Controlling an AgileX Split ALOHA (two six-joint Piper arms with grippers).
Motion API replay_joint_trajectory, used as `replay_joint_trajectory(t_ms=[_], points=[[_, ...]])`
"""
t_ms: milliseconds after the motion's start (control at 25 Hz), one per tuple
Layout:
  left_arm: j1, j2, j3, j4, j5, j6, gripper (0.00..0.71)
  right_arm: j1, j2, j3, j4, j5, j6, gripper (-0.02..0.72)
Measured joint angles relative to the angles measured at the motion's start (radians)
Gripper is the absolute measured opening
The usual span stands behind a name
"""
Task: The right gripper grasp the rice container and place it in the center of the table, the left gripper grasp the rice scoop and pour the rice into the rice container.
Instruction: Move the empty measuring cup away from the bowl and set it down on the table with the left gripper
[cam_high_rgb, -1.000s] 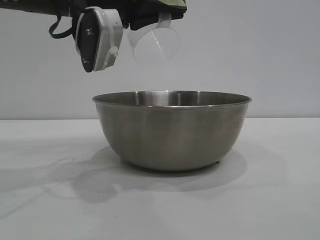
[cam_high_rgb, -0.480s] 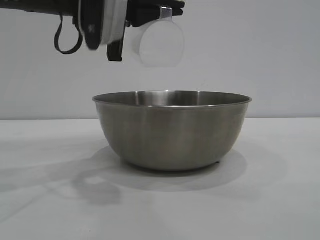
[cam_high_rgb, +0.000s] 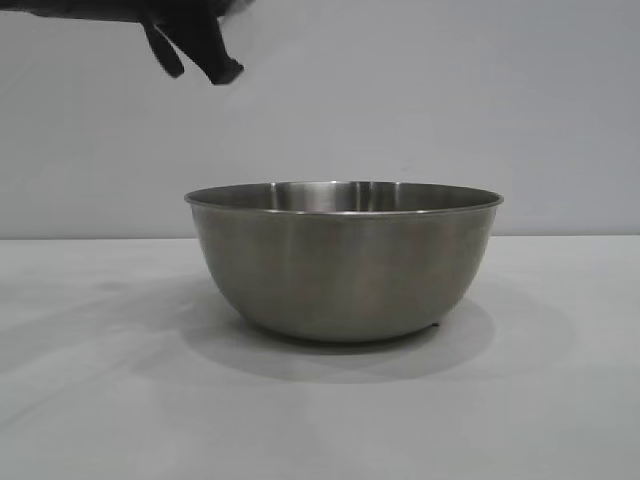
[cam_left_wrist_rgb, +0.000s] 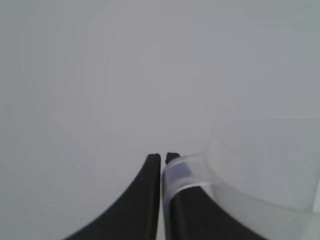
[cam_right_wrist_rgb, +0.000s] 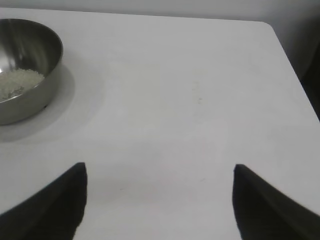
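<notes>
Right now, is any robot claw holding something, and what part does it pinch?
The left gripper pinches the rice scoop by its loop handle. The right gripper is open, holding nothing.

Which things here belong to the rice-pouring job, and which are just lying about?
Part of the job:
- rice container
- rice inside it
- rice scoop, held by left pincer
- right pincer, open over the table

Just lying about:
- nothing visible

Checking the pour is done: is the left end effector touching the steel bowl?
Apart. The exterior view shows the left end effector high above the steel bowl, with clear wall between them.
</notes>
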Motion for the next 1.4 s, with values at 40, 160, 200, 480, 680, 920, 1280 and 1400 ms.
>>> replay_joint_trajectory(t_ms=[40,160,200,480,680,920,1280,1400], points=[[0.014,0.000,0.000,-0.007,0.000,-0.047,0.000,0.000,0.000,0.000,0.000,0.000,0.000,0.511],[0.049,0.000,0.044,-0.009,0.000,-0.193,0.000,0.000,0.000,0.000,0.000,0.000,0.000,0.511],[0.054,0.000,0.064,-0.009,0.000,-0.226,0.000,0.000,0.000,0.000,0.000,0.000,0.000,0.511],[0.058,0.000,0.261,0.096,0.000,-0.425,0.000,0.000,0.000,0.000,0.000,0.000,0.000,0.511],[0.058,0.020,0.312,0.149,0.000,-0.447,0.000,0.000,0.000,0.000,0.000,0.000,0.000,0.511],[0.058,0.107,0.312,0.174,0.000,-0.451,0.000,0.000,0.000,0.000,0.000,0.000,0.000,0.511],[0.058,0.185,0.312,0.176,0.000,-0.451,0.000,0.000,0.000,0.000,0.000,0.000,0.000,0.511],[0.058,0.190,0.312,0.178,0.000,-0.451,0.000,0.000,0.000,0.000,0.000,0.000,0.000,0.511]])
